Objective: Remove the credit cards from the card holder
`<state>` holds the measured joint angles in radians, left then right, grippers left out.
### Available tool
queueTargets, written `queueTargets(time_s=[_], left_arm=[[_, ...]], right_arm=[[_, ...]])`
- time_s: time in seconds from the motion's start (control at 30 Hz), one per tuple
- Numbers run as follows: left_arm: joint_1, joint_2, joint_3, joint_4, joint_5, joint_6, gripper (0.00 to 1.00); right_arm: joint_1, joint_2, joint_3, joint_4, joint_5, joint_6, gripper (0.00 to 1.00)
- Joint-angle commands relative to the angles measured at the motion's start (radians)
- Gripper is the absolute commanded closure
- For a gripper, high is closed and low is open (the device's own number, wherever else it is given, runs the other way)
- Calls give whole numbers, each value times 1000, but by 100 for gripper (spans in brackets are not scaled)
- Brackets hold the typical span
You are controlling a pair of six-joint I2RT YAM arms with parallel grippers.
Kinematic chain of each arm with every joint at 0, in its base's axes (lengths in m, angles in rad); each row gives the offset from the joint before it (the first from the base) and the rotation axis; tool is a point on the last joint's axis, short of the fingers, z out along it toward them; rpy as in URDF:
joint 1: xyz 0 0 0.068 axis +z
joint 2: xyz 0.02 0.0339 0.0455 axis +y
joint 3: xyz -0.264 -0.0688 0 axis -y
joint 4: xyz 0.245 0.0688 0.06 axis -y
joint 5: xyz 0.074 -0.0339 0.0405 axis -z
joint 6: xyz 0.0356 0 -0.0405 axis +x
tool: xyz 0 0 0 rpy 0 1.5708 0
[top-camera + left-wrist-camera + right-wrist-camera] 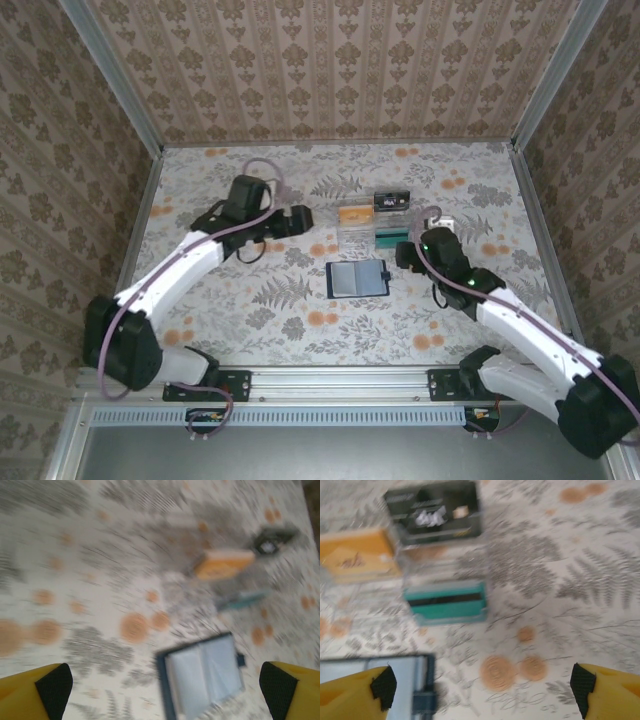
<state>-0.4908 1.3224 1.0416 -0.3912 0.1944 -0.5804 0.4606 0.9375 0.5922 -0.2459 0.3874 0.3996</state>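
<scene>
The left gripper (pixel 310 221) hovers with its fingers spread wide. Right of it, near the table's centre, the card holder (pixel 357 279) lies open, long axis left-right, tab pointing right. Just beyond lie an empty clear plastic compartment and a teal card (pixel 392 236), both also lengthwise left-right. The right gripper (pixel 406 252) hangs beside them, fingers apart.

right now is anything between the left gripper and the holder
Nothing visible is. The holder lies open on the table, with only bare cloth between it and the open left gripper. The teal card and orange card lie farther back, off that line.
</scene>
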Motion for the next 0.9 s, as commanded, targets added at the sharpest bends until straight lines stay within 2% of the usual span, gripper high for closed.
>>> queueTargets(time_s=[0.0,0.1,0.2,0.3,0.43,0.5,0.63,0.73,0.87], left_arm=[[84,-89,-70,-23,-222,44,0],[148,-169,-141,1,-368,95,0],[167,-261,-268,139,-560,181,0],[200,-309,-390,306,-641,316,0],[284,-245,-457,408,-714,410,0],[338,-197,-473,447,-708,399,0],[426,-91,-525,622,-610,438,0],[448,1,-576,820,-525,477,0],[455,95,-533,931,-413,554,0]], right_arm=[[-21,-82,-75,92,197,-67,0],[-42,-122,-144,197,281,-137,0],[-84,-124,-187,303,301,-201,0],[-130,-80,-192,377,286,-254,0],[-208,30,-199,523,223,-293,0],[-249,102,-195,599,191,-298,0],[-325,274,-169,742,122,-311,0],[-353,372,-167,868,83,-335,0],[-395,487,-183,1002,-16,-312,0]])
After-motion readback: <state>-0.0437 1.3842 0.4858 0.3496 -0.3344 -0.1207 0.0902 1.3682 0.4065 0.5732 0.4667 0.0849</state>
